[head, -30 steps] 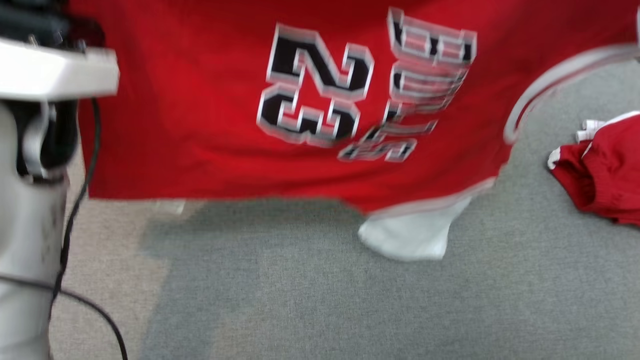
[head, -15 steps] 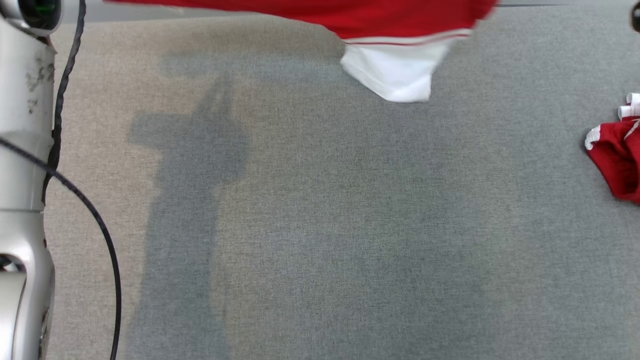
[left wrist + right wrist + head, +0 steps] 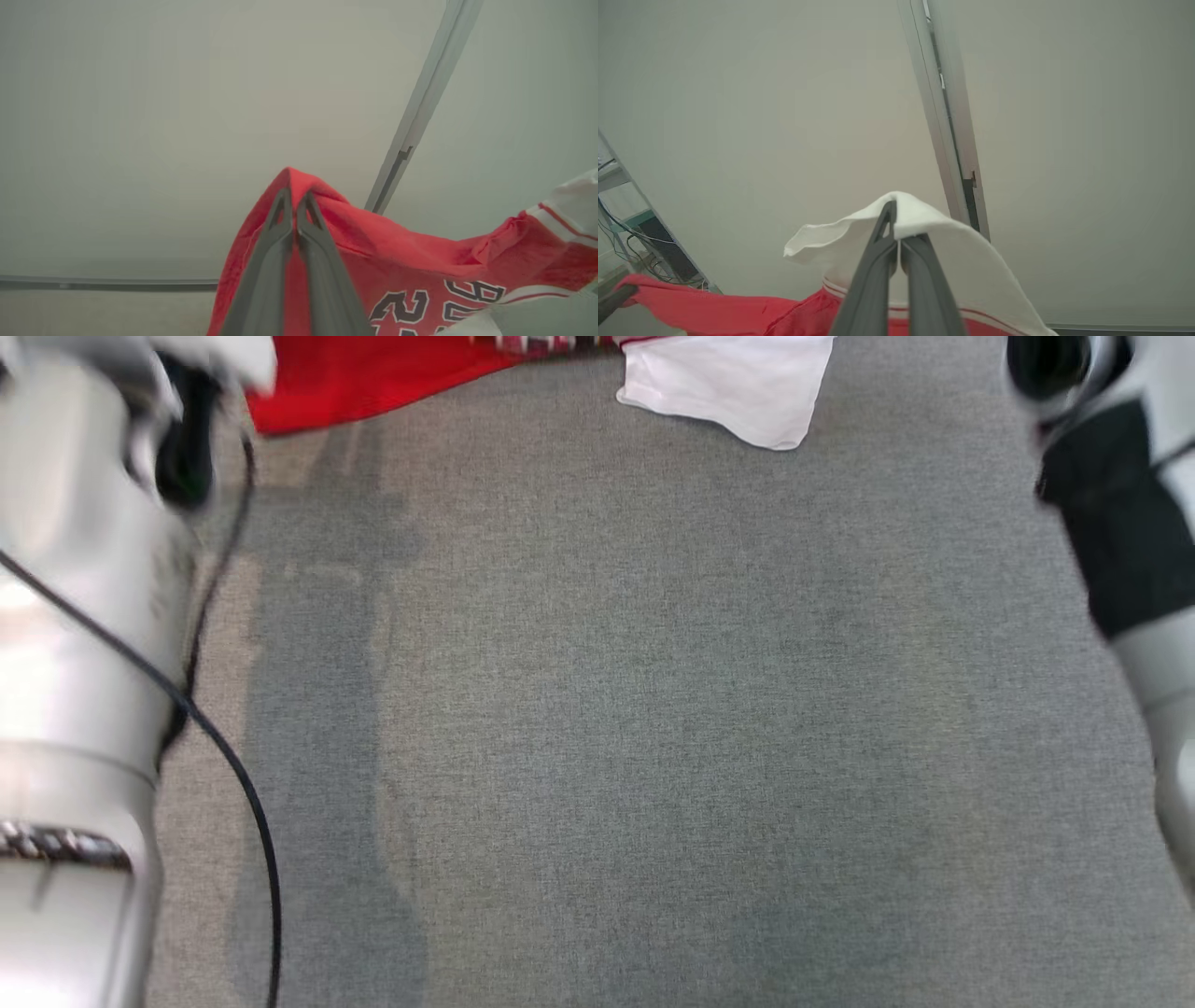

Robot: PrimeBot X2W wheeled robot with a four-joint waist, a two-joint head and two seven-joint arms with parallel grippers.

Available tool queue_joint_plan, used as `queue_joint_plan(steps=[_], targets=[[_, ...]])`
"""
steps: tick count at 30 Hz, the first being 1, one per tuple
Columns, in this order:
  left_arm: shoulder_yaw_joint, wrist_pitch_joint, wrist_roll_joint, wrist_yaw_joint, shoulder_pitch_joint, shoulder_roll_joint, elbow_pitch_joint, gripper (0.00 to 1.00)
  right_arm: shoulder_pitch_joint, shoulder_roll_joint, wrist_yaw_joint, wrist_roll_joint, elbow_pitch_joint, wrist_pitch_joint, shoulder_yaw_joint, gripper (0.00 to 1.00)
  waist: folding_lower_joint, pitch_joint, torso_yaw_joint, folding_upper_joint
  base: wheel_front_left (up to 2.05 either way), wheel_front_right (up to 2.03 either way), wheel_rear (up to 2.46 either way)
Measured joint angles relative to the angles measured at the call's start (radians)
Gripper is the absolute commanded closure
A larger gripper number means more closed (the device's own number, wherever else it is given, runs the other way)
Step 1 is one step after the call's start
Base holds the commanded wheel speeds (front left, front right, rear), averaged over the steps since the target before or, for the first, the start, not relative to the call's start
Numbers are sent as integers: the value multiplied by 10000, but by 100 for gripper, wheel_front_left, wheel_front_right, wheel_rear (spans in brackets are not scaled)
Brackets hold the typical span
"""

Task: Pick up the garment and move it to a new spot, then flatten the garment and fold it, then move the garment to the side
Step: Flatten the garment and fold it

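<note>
- the garment (image 3: 373, 383), a red jersey with black-and-white numerals and a white sleeve (image 3: 738, 392), showed along the top edge of the head view, over the far end of the grey surface (image 3: 653, 709). i could not tell whether its lower edge touched it.
- the left claw (image 3: 294, 195) was clenched on a red fold of the jersey, its two dark fingers pressed together and the cloth peaking over their tips.
- the right claw (image 3: 896, 224) was clenched on the white sleeve, which draped over one fingertip and fell away on both sides.
- below the right claw, a white-and-red trim band ran where the sleeve met the red body.
- the pale left arm (image 3: 75, 663) stood at one side of the head view with a black cable (image 3: 233, 765) looping down past it. the right arm (image 3: 1120, 523) stood at the other side.
- behind the cloth in the wrist views was a plain pale wall (image 3: 140, 116) with a grey upright strip (image 3: 420, 107).
</note>
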Motion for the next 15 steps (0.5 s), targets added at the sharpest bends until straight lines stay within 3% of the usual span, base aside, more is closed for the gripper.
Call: queue_joint_plan(steps=[10,15], targets=[[-420,-105,-1241,-2,3372,-242,94,100,4591,-708,0,2144,-1338,-483,418,100,0,-316,26,0,0,0,0],[-63,-123,-1262,-2,5197,-2,-989,100,7319,-1057,0,2142,-2943,-533,77,100,0,-754,36,0,0,0,0]])
